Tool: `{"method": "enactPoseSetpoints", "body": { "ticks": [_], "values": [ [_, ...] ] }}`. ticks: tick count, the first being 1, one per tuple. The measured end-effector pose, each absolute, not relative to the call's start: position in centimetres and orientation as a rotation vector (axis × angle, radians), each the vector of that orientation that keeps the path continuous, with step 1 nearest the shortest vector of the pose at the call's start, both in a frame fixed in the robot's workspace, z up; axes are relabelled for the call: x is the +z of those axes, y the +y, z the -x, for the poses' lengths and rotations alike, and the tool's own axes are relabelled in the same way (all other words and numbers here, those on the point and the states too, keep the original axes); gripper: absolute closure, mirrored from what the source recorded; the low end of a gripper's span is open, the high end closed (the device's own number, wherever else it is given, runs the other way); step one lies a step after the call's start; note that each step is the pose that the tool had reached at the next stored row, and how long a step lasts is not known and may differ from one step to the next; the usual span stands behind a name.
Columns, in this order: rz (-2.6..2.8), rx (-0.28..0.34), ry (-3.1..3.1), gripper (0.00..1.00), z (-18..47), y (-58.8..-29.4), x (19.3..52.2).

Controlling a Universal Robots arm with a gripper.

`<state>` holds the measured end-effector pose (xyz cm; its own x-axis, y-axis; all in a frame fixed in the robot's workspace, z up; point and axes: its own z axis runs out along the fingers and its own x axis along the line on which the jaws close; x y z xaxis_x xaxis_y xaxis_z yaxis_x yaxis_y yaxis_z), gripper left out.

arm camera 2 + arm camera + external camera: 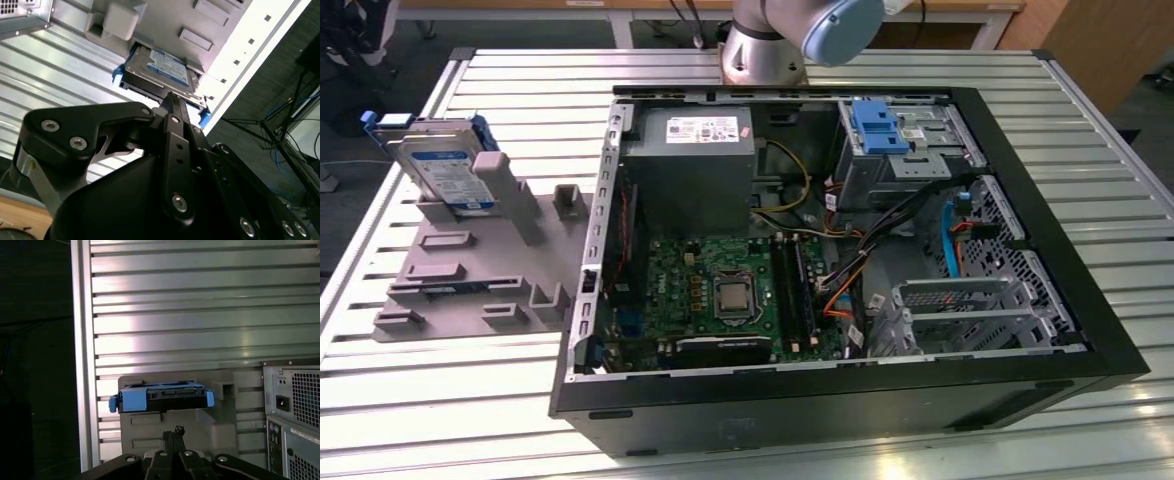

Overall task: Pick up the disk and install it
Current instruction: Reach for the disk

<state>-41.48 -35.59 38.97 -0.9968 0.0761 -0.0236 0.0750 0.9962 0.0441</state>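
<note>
The disk (pixel 447 170), a silver drive with a white-and-blue label in a blue bracket, leans upright in a grey holder (pixel 467 270) at the exterior view's left, outside the computer case. It also appears in both wrist views: the disk (pixel 162 396) edge-on with its blue clips, and the disk (pixel 160 67) label-side up. My gripper (pixel 173 432) points at it from a short distance, its black fingers pressed together with nothing between them; the gripper (pixel 169 98) stays apart from the drive.
The open computer case (pixel 1067 200) lies on the slatted metal table (pixel 520 90), with a grey power supply (pixel 691 150), motherboard (pixel 720 290) and an empty blue bracket (pixel 877 125) in the drive bay. The arm (pixel 781 40) rises behind the case.
</note>
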Motion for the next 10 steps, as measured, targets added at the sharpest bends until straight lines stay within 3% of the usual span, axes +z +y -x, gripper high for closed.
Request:
{"method": "enactPoseSetpoints", "body": {
  "ticks": [10],
  "values": [
    [-0.118,0.067,3.116,0.89,43.2,-35.2,38.8]
  ]
}}
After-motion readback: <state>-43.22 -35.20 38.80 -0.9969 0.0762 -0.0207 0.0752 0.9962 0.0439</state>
